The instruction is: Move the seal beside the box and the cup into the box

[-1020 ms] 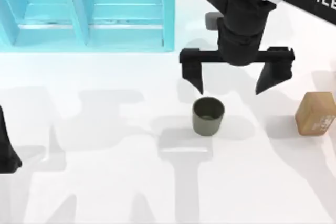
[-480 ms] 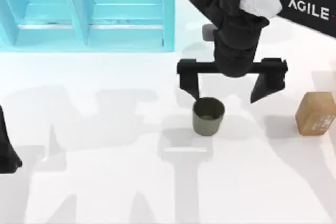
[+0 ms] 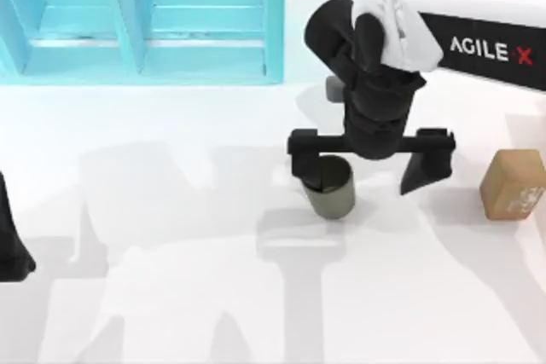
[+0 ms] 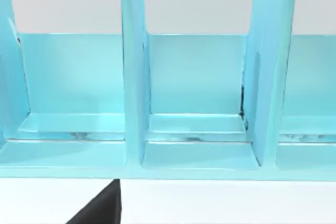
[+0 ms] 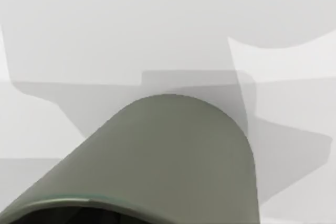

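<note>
the white counter point(image 3: 171, 279) carried a turquoise box point(image 3: 145, 19) with upright dividers at the far left. the right arm reached in from the right, its right pincer point(image 3: 370, 168) spread wide, one finger point(image 3: 311, 164) at the cup's rim and the other point(image 3: 424, 168) well to the cup's right, so the cup was not centred in the gap. the left pincer point(image 3: 10, 240) sat parked at the left edge (finger state could not be told). the seal point(image 3: 514, 183), a tan-brown block with pale marks on one face, stood near the right edge. the cup point(image 3: 329, 190), dark olive-grey, plain, tapering, handleless, stood tipped to the left mid-counter. judged light, rigid and smooth; best gripped across opposite sides, below the rim, lest the taper let it slip.
</note>
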Controlling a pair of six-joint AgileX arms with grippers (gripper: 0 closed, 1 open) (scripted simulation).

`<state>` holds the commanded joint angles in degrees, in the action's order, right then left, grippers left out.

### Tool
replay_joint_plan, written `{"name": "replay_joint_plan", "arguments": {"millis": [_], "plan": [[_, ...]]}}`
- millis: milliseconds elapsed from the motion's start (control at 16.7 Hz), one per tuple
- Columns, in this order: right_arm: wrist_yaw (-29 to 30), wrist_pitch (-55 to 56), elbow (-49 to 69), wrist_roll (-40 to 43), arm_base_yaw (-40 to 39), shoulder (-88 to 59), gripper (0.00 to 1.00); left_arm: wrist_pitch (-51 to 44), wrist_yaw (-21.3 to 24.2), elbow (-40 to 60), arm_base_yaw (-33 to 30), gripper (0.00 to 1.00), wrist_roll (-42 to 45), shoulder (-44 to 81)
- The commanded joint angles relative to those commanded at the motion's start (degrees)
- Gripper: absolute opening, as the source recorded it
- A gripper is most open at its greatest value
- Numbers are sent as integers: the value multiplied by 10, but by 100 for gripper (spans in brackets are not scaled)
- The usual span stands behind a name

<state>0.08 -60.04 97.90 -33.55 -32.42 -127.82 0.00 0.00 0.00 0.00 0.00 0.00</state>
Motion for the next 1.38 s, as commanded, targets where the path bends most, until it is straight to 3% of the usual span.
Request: {"name": "replay_joint_plan", "arguments": {"millis": [60, 840, 1380], "plan": [[0, 0, 0, 0, 0, 0, 100, 0, 0, 0, 0, 100, 0, 0], [0, 0, 0, 0, 0, 0, 2, 0, 0, 0, 0, 100, 0, 0], [0, 0, 0, 0, 1, 1, 0, 0, 0, 0, 0, 100, 0, 0]]}}
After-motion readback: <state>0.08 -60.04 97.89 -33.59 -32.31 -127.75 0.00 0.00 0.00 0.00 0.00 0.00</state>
